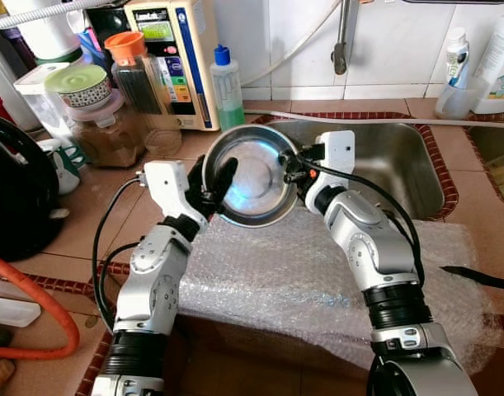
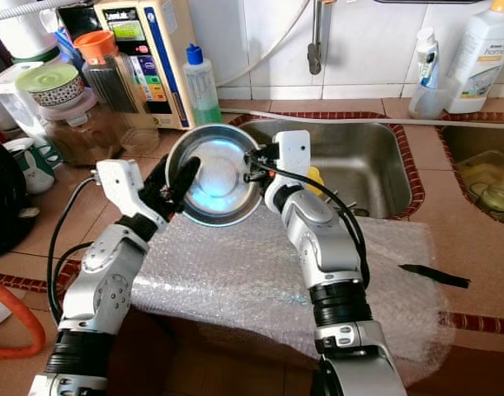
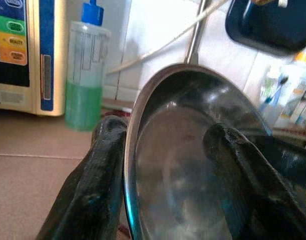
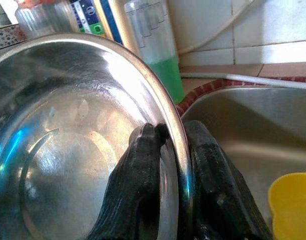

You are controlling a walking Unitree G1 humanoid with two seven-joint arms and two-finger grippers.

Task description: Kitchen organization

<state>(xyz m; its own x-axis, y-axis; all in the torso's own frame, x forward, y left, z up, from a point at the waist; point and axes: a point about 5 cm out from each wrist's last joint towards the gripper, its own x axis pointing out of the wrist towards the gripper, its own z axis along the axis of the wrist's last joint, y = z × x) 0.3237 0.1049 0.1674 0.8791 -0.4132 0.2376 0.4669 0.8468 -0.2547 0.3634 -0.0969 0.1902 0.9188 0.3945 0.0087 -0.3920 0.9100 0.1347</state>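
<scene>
Bubble wrap nearest, spread across the tiled counter just in front of the sink, likely as padding for washed things. Up above its far edge, a stainless steel bowl held tilted, hollow facing back toward the head camera, beside the sink's left rim. Left gripper open around the bowl's left rim, one finger inside, one behind. Right gripper clamped on the opposite rim, fingers pressed either side of the metal. Two-handed hold, probably to steady a slippery, wide bowl while turning it or passing it from one gripper to the other. Behind the bowl, a clear bottle with blue cap and green liquid, next to a cream appliance with coloured buttons, one reading "BEAUTY" in the left wrist view. Farther right of the sink, a white bottle marked "home". Yellow object down in the sink, kind unclear.
</scene>
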